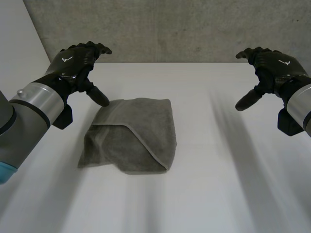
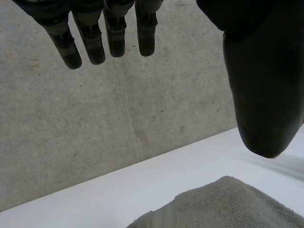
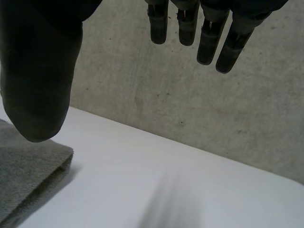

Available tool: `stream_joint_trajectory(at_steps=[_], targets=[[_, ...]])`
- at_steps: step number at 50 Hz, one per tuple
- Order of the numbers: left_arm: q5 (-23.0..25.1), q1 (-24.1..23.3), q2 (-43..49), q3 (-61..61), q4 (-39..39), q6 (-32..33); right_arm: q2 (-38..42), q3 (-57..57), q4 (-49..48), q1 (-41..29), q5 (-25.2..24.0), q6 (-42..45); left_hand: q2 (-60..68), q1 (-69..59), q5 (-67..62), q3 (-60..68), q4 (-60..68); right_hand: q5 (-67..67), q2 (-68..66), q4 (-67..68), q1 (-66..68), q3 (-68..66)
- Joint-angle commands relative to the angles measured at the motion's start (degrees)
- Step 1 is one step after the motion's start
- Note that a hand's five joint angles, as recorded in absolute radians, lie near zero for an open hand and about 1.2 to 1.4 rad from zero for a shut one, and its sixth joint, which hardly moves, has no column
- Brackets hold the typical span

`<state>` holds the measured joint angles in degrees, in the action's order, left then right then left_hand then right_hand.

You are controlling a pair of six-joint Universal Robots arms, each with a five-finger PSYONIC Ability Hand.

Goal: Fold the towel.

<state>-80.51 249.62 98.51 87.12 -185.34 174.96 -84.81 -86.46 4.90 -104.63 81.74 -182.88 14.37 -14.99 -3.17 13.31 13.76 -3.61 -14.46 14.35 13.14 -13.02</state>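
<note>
A grey towel lies folded on the white table, a little left of the middle, with one flap laid diagonally across its top. My left hand hovers above the table just beyond the towel's far left corner, open, fingers spread and holding nothing. Well to the right of the towel, my right hand also hangs open and empty in the air. In the left wrist view the towel's edge lies below my thumb. The right wrist view has a towel corner under my thumb.
A grey concrete wall rises right behind the table's far edge. Bare white tabletop stretches to the right of the towel and in front of it.
</note>
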Motion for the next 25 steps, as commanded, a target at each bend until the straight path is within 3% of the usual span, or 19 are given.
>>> stream_joint_trajectory(at_steps=[1, 7, 11, 15, 18, 21, 25], targets=[[1.66, 0.25, 0.80, 0.59, -2.39, 1.86, -0.35, -6.42, -6.20, 0.13, -1.57, -16.24, -1.80, 2.42, 0.60, -3.31, -3.76, 3.61, 4.46, -4.35, -3.14, 3.02], [9.48, 1.39, 8.08, 0.50, -2.58, 11.34, 0.26, -9.60, -7.01, -0.92, -5.27, -16.81, -1.13, 1.75, -0.07, -3.31, -3.76, 3.61, 4.46, -4.35, -3.14, 3.02], [11.08, 1.75, 11.62, 0.33, -2.84, 16.99, 6.56, -9.35, -7.27, -6.70, -6.94, -12.87, -0.96, 1.58, -0.24, -3.31, -3.76, 3.61, 4.46, -4.35, -3.14, 3.02], [11.69, 1.75, 16.78, -1.16, -3.01, 24.09, 14.12, -4.35, -7.01, -14.61, -5.80, -8.29, -1.13, 1.75, -0.07, -3.31, -3.76, 3.61, 4.46, -4.35, -3.14, 3.02], [11.69, 1.75, 19.86, -3.09, -3.01, 26.99, 16.96, -2.84, -7.09, -15.95, -5.01, -7.31, -0.63, 1.24, -0.57, -3.31, -3.76, 3.61, 4.46, -4.35, -3.14, 3.02], [11.69, 1.75, 21.79, -4.49, -3.01, 27.70, 21.97, 0.68, -7.45, -17.89, -2.72, -6.43, 0.71, -0.09, -1.91, -3.31, -3.76, 3.61, 4.46, -4.35, -3.14, 3.02], [11.69, 1.66, 26.81, -9.68, -3.01, 27.97, 28.80, 7.34, -7.53, -22.01, -0.27, -5.82, 12.47, -11.85, -13.67, -3.31, -3.76, 3.61, 4.46, -4.35, -3.14, 3.02]])
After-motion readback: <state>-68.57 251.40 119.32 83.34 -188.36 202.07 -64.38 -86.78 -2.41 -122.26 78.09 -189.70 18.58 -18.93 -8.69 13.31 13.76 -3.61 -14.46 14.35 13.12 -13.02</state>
